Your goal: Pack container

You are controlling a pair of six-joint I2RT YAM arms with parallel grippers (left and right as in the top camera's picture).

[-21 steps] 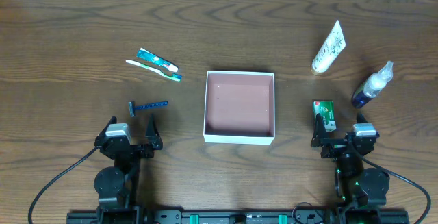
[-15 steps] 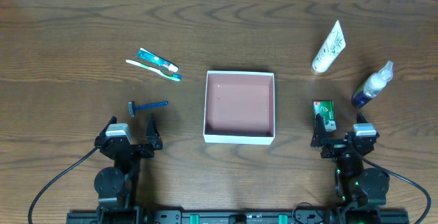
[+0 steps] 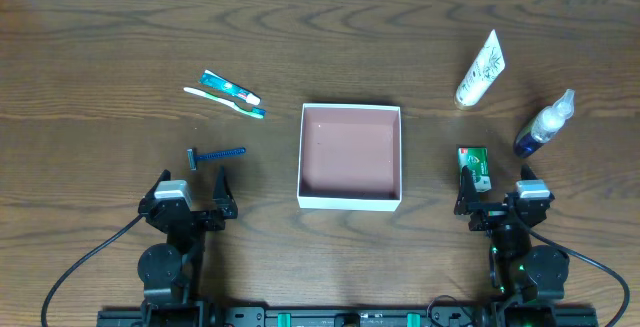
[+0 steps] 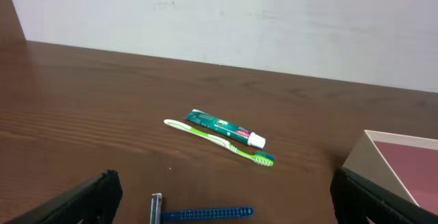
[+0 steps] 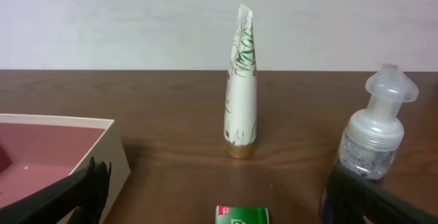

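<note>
The container, a square white-walled box with a pinkish-brown floor, sits empty at the table's middle; its corner shows in the left wrist view and right wrist view. My left gripper is open and empty, just in front of a blue razor. A toothpaste tube and a toothbrush lie beyond it. My right gripper is open and empty, with a green box between its fingers' line. A white tube stands beyond the box and a pump bottle further right.
A white wall rises behind the table's far edge. Brown wood tabletop surrounds the objects.
</note>
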